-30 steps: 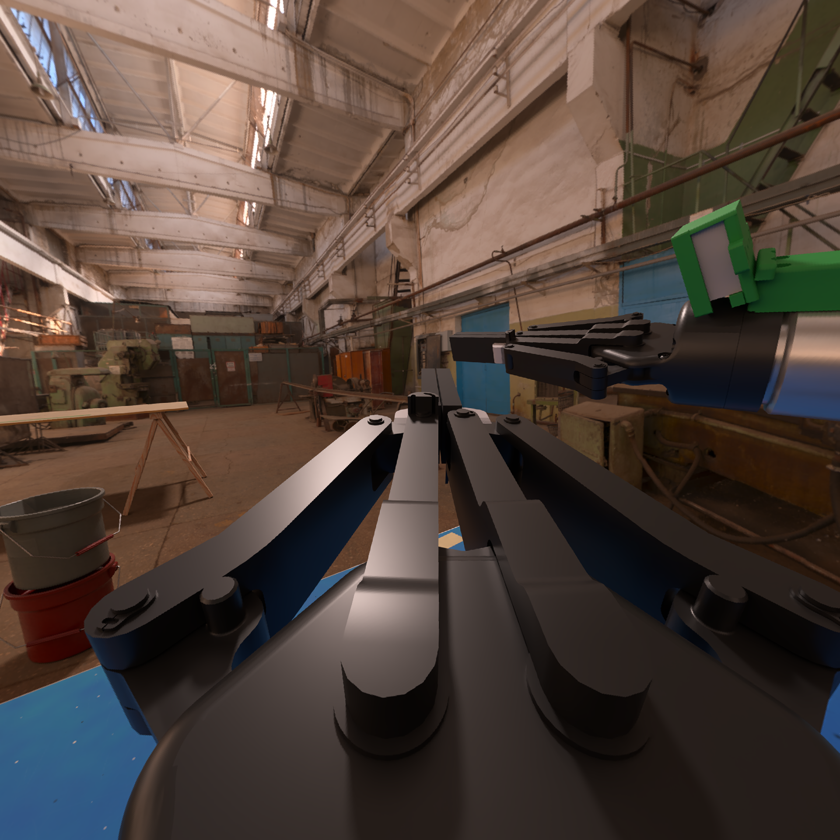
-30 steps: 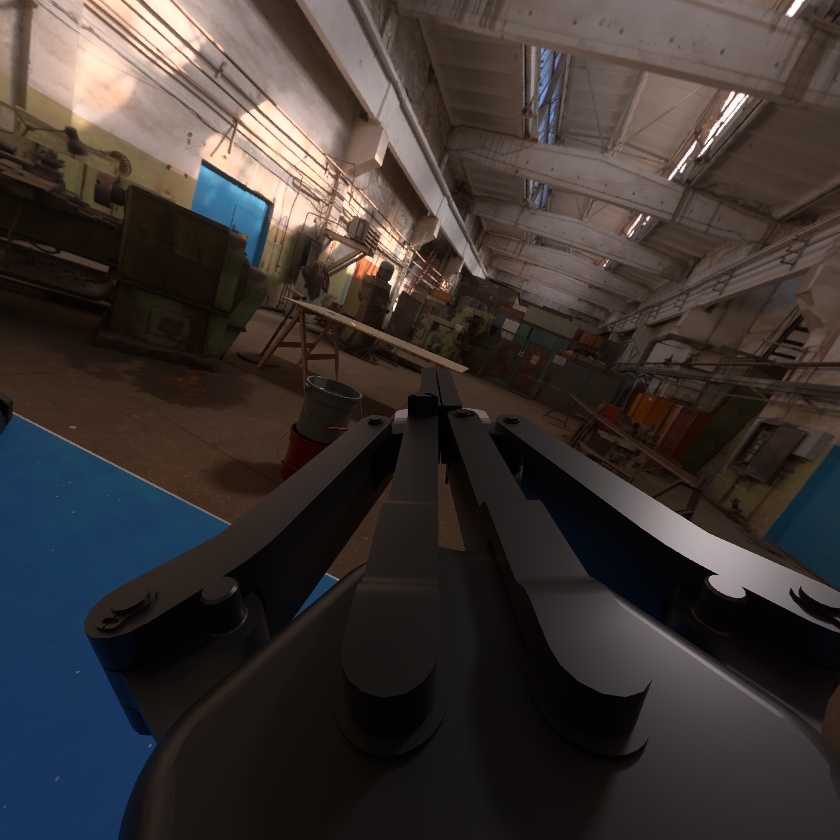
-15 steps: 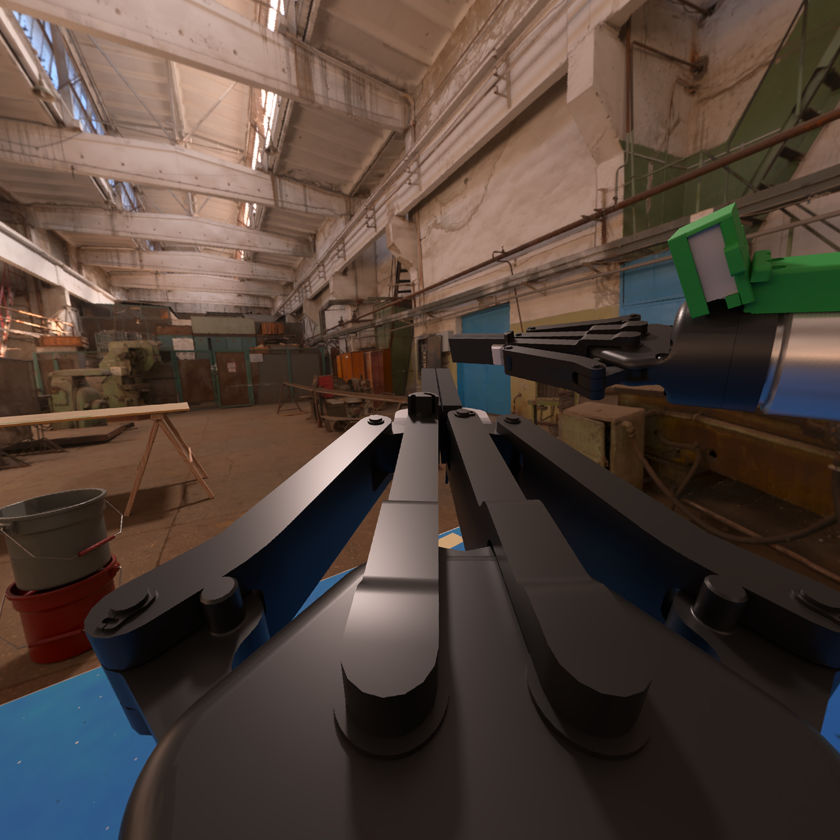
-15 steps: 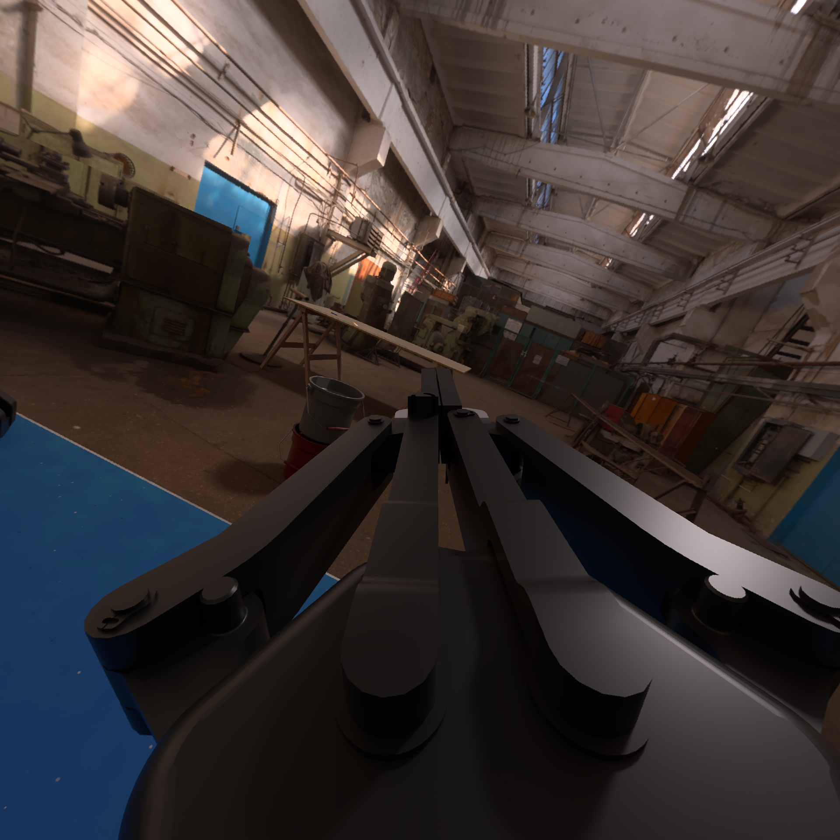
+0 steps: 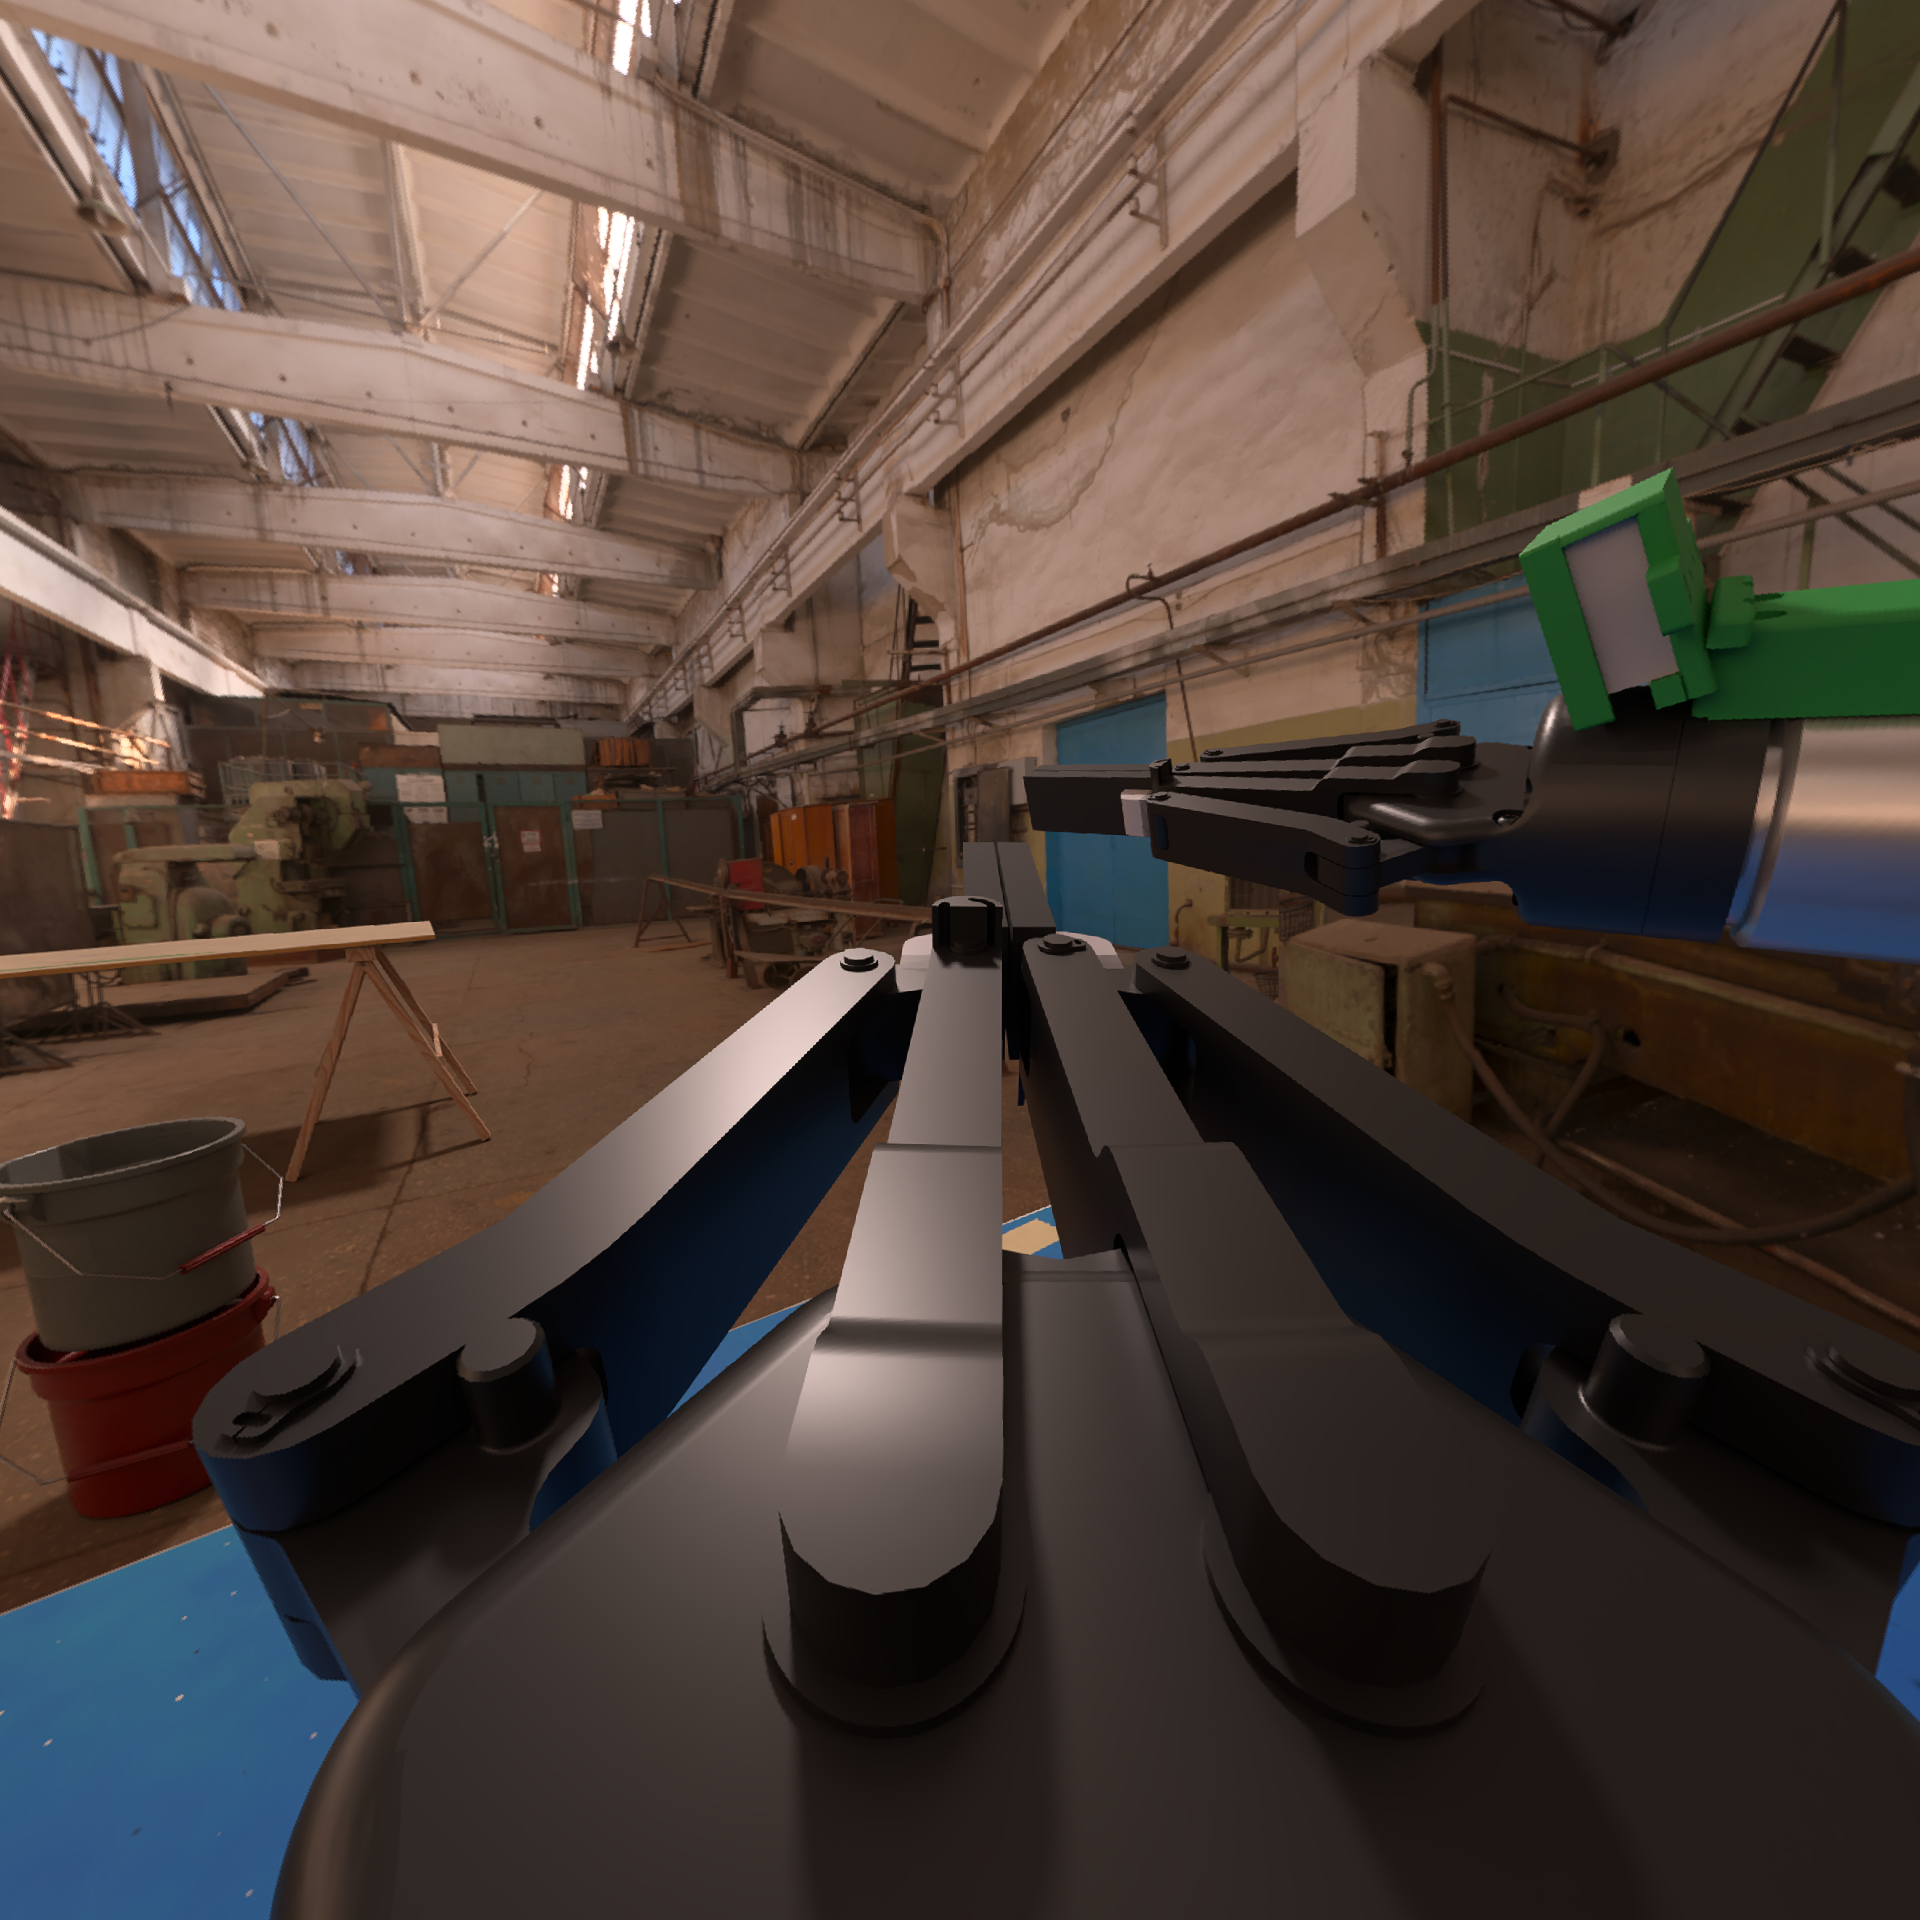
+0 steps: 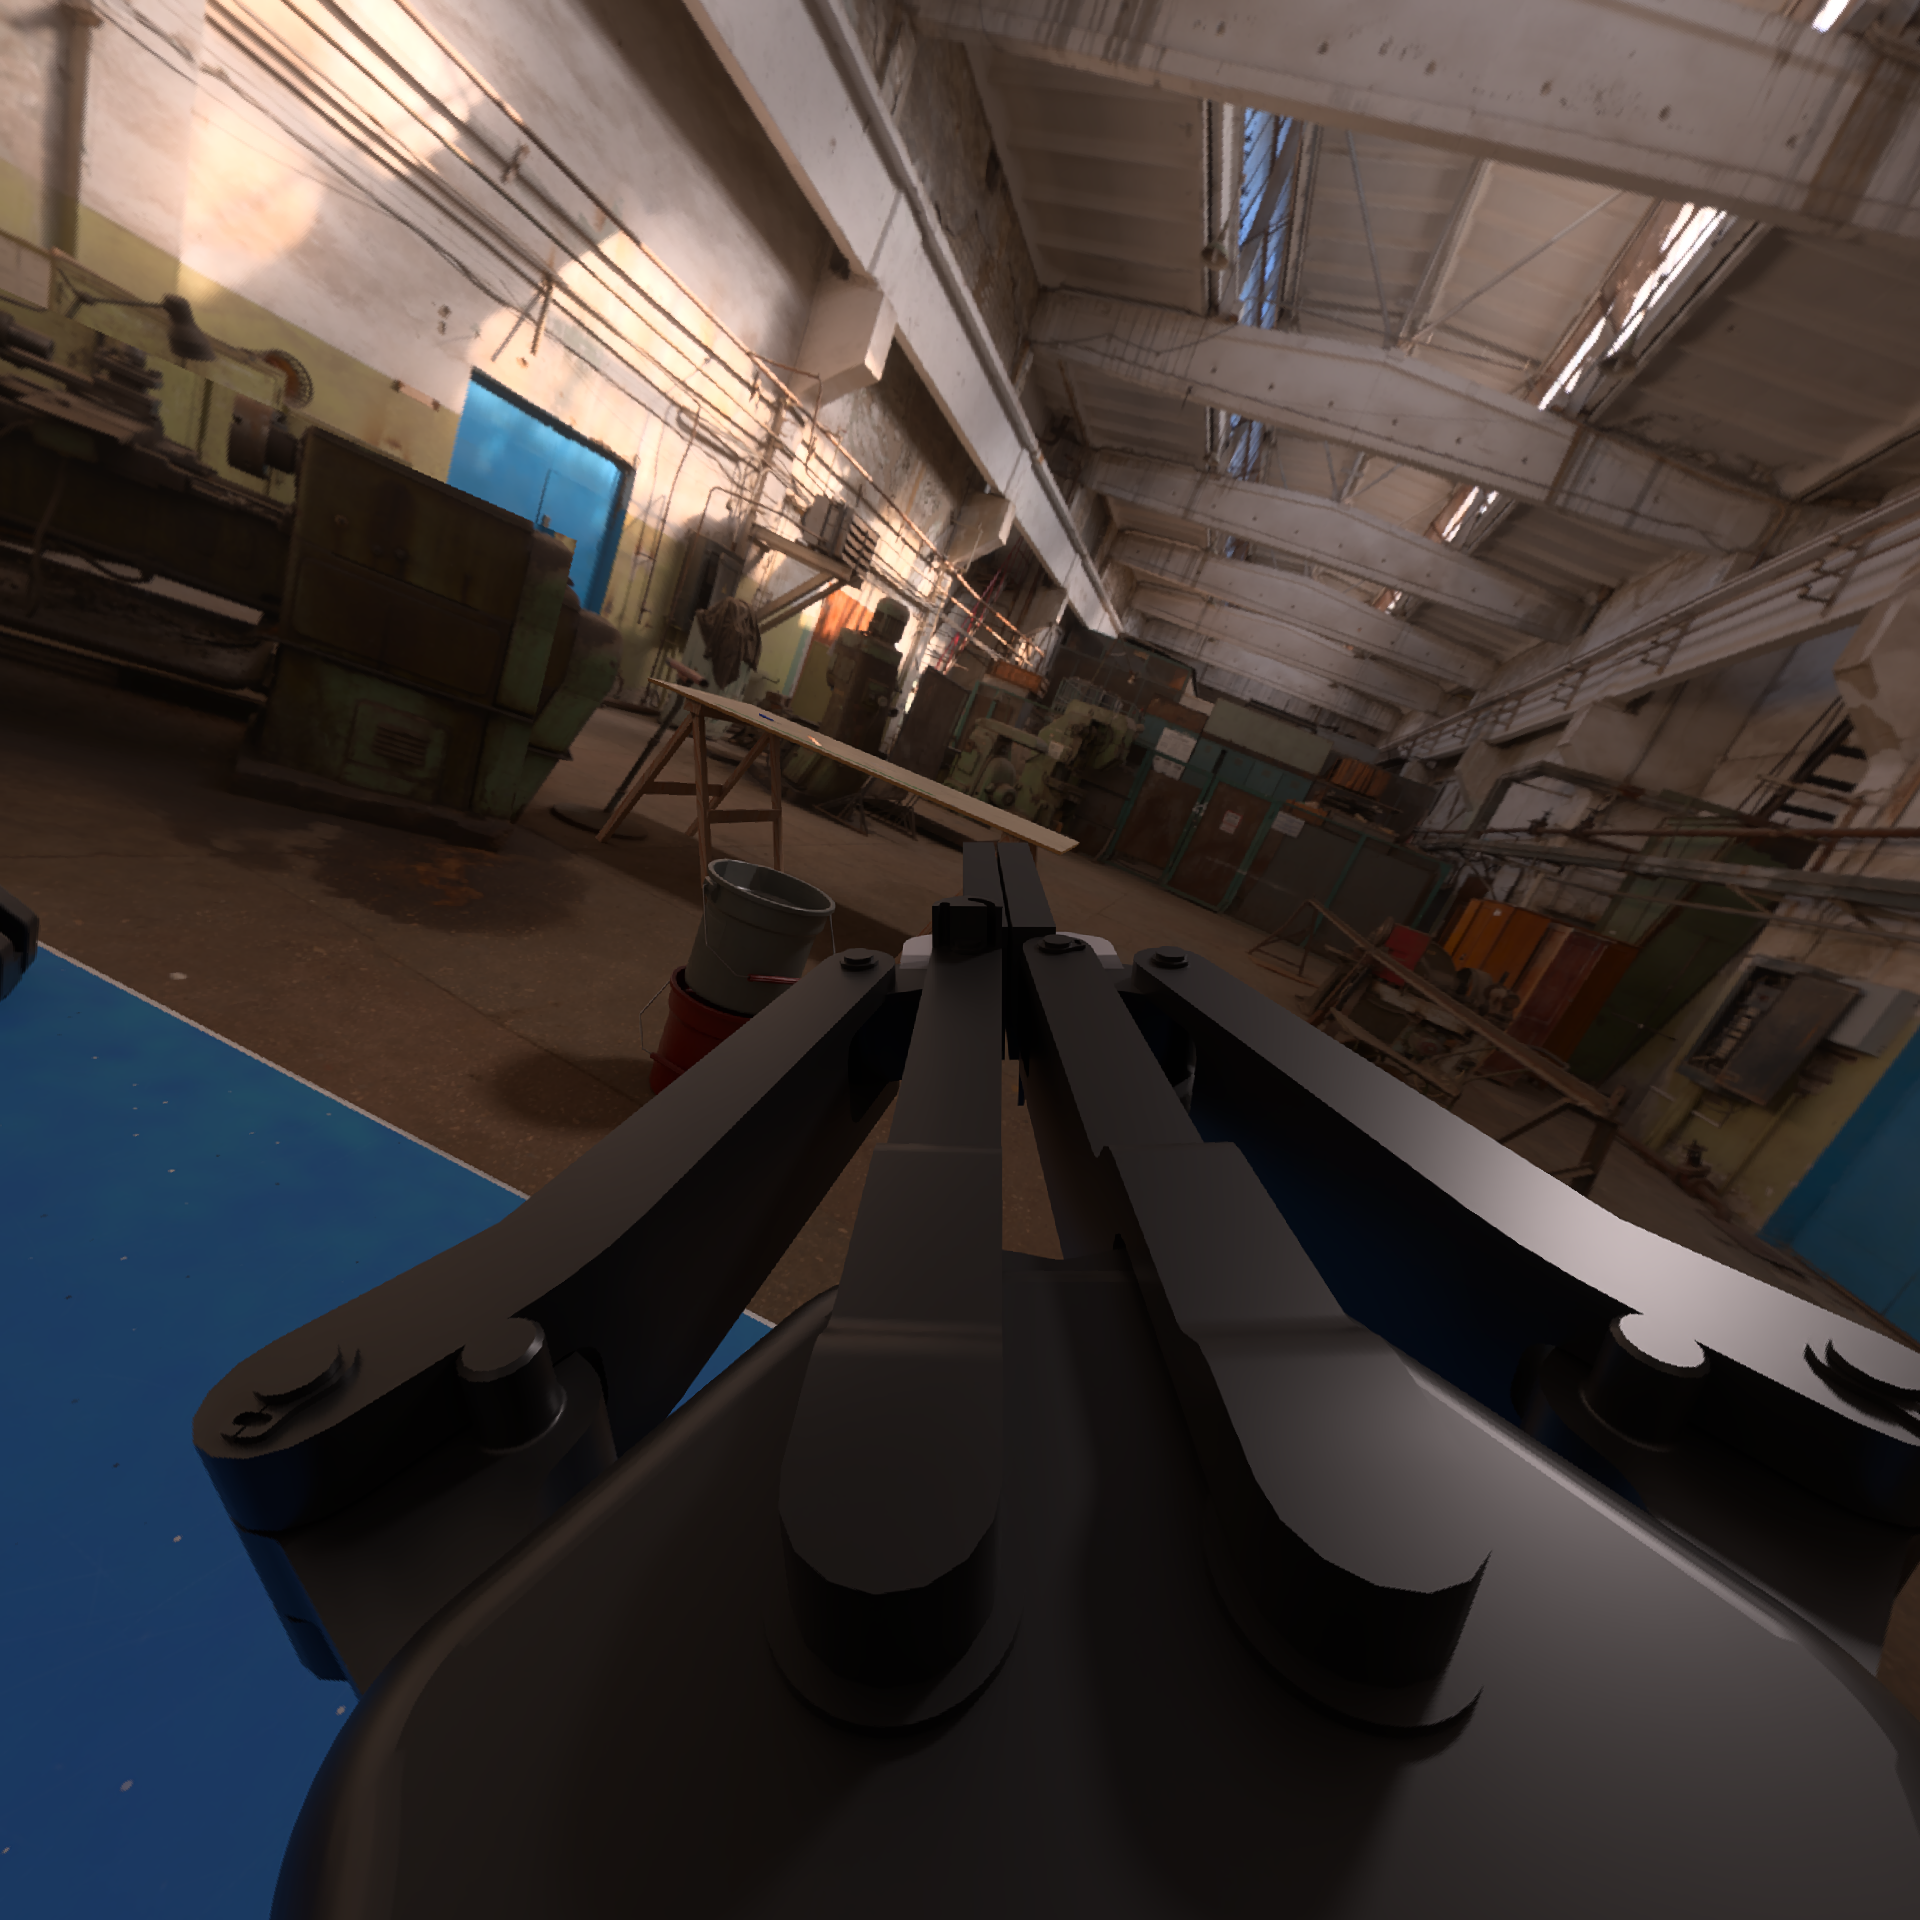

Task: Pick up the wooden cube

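Left gripper: I see my left gripper [image 5: 997,883] pointing level out over the workshop floor, its two fingers pressed together with nothing between them.
Right gripper, own view: my right gripper [image 6: 1000,883] also has its fingers closed flat against each other and holds nothing; this camera is rolled, so the hall leans.
Right gripper, seen from the left wrist: it [image 5: 1081,805] reaches in from the right edge, lying sideways above and beyond my left fingertips, fingers together, with a green block [image 5: 1621,603] with a white face mounted on its wrist.
Wooden cube: the only likely trace I can find is a small tan patch [image 5: 1034,1238] on the blue table, peeking out between my left gripper's linkage bars, just below the closed fingers; I cannot tell its shape from here. In the right wrist view a tan sliver [image 6: 1901,1642] shows at the right edge, and I cannot tell what it is.
Table: the blue table top [image 5: 125,1714] fills the lower left of the left view, and the same surface [image 6: 156,1299] runs along the left of the right view.
Background: a grey bucket [image 5: 130,1226] sits nested in a red bucket [image 5: 135,1423] on the floor beyond the table edge, near a plank on wooden trestles [image 5: 374,1029].
Contact: neither gripper touches anything I can see.
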Controlling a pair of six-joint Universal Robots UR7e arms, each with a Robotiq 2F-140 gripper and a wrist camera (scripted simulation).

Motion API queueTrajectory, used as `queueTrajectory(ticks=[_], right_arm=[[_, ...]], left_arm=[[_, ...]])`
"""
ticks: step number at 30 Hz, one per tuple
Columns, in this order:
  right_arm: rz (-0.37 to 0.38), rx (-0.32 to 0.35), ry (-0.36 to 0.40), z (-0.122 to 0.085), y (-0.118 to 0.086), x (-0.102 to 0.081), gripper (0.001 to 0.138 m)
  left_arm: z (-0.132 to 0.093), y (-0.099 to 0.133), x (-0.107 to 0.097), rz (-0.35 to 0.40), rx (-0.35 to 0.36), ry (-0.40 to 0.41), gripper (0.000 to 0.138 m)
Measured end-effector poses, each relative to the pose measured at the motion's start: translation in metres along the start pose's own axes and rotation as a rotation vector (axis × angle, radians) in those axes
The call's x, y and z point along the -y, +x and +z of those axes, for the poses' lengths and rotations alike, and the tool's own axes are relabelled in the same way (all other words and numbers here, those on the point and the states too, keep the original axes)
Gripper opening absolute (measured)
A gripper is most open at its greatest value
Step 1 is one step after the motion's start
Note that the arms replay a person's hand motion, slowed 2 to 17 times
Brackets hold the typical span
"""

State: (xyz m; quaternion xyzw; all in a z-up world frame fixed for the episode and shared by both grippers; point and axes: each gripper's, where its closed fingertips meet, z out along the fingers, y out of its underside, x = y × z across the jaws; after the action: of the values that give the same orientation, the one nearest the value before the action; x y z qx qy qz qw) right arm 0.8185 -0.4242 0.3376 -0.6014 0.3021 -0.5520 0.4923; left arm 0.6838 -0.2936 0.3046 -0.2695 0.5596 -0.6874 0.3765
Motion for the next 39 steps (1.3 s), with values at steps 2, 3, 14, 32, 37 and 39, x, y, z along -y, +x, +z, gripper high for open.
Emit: queueTrajectory(ticks=[2,3,14,32,37,39], right_arm=[[0.0,0.0,0.0,0.0002,0.0,0.0,0.001],[-0.001,0.001,0.0,0.0003,0.0,0.0,0.001],[-0.003,0.003,-0.001,0.0016,-0.0003,-0.0003,0.001],[-0.005,0.01,-0.003,0.0036,-0.0011,-0.0007,0.001],[-0.006,0.011,-0.004,0.0041,-0.0013,-0.0008,0.001],[-0.006,0.012,-0.004,0.0043,-0.0014,-0.0008,0.001]], left_arm=[[0.0,-0.0001,0.0,0.0,0.0,0.0,0.001],[0.0,-0.0001,0.0,0.0,0.0,0.0,0.001],[-0.0001,-0.0004,0.0001,-0.001,0.0,0.001,0.001],[-0.0001,-0.0008,-0.0002,-0.007,-0.004,0.0,0.001],[0.0,-0.0009,-0.0003,-0.009,-0.004,0.0,0.001],[0.0,-0.0009,-0.0004,-0.01,-0.005,0.0,0.001]])
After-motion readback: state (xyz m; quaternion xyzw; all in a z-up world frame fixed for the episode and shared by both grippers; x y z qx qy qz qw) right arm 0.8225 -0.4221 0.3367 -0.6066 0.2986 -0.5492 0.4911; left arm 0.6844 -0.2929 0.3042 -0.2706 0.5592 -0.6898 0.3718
